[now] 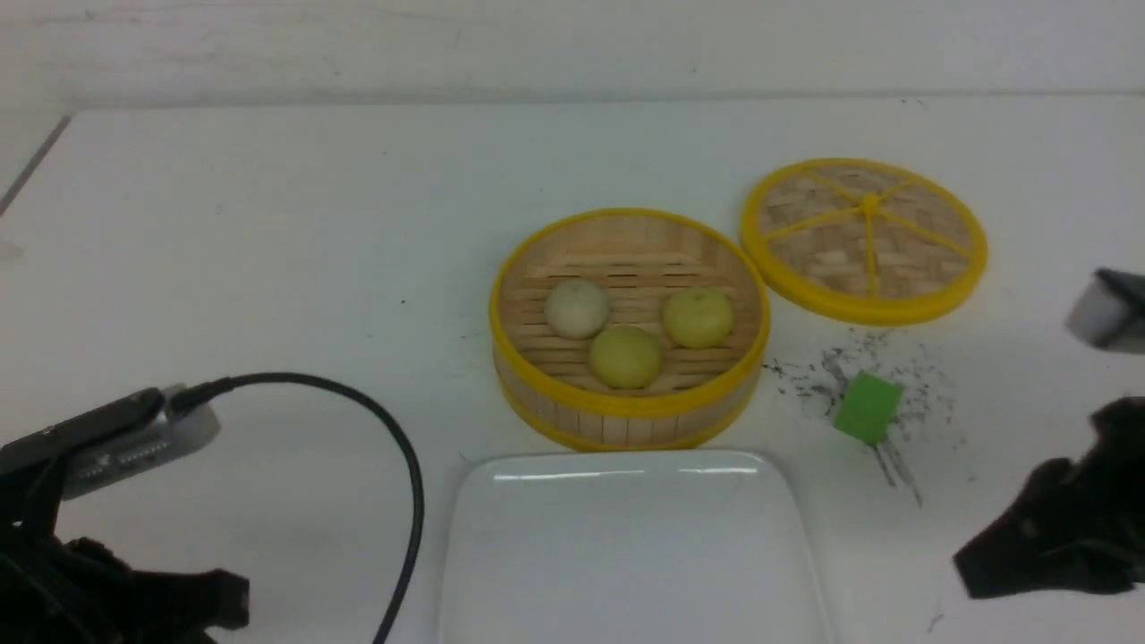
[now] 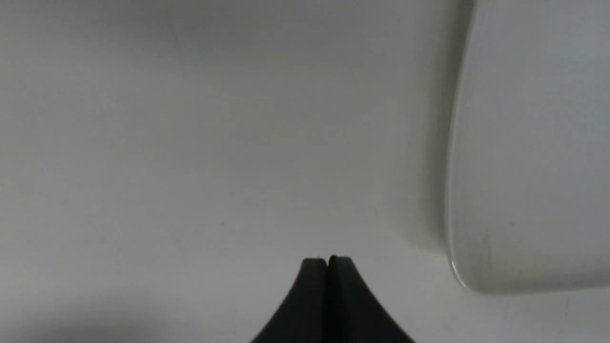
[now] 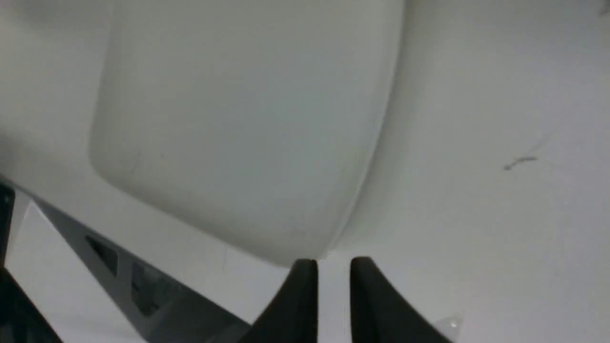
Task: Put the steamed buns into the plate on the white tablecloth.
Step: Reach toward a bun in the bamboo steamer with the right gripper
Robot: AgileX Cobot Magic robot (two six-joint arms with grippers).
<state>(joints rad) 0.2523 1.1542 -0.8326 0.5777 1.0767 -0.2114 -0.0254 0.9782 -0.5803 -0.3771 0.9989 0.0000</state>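
Forward and to the left of the parted, unladen right hand (image 3: pixel 334 263), the steamed buns (image 1: pixel 625 356) are seen beyond the plate (image 1: pixel 631 555); the left hand (image 2: pixel 328 259) is clenched.

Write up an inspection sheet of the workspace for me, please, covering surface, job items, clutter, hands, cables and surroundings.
Surface: white tablecloth, flat, with dark scuffs around the green block.
Buns: three, one off-white and two pale yellow, all in the steamer basket.
Plate: white, directly in front of the basket, no buns on it.
Clutter: woven lid right of the basket; green block.
Left hand: shut, empty.
Right hand: partly open, empty.
Cables: one black cable arching beside the left arm.
Surroundings: pale wall behind; no people seen.
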